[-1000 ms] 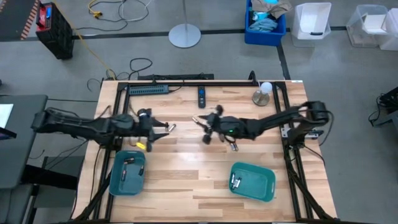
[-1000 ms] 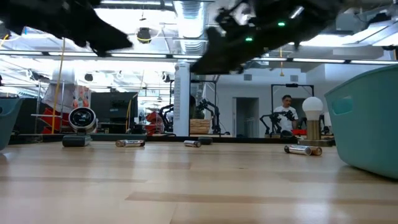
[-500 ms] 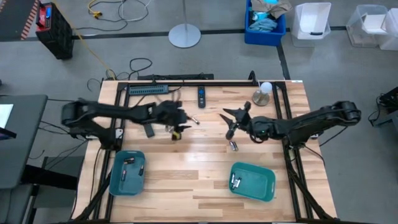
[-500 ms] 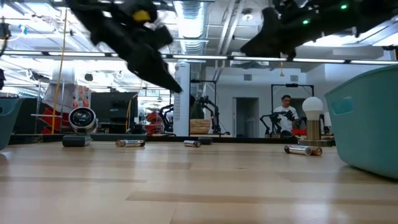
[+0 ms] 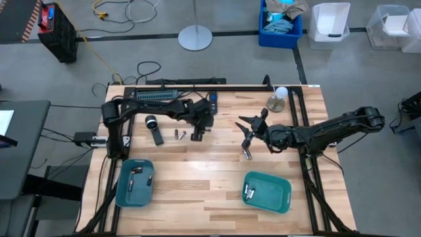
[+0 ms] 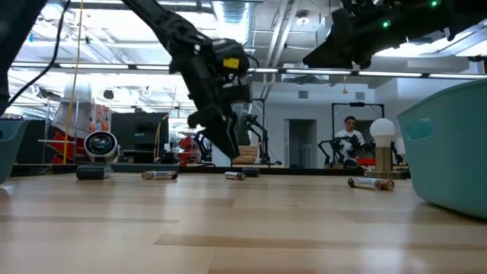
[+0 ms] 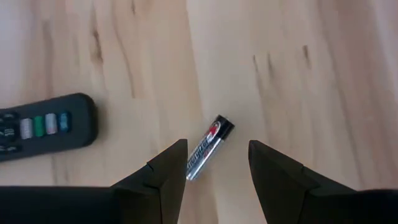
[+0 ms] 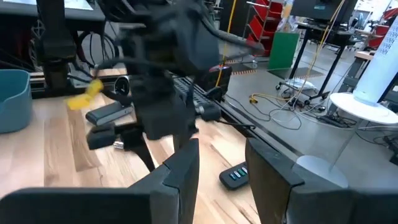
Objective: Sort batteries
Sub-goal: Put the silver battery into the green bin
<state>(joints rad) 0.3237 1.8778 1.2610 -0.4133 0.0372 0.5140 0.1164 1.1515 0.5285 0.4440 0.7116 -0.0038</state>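
Wrist view: my left gripper [image 7: 213,167] points down over a battery [image 7: 208,147].
Its fingers [image 7: 163,177] stand apart, holding nothing; the battery lies between them, remote [image 7: 43,126] at nine o'clock. My right gripper [image 5: 247,129] hovers open, empty, at three o'clock.

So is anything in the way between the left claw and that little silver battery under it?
Nothing visible. The left gripper hangs open right above the small silver-and-black battery lying on the pale wooden table. The black remote control lies off to one side, clear of the battery.
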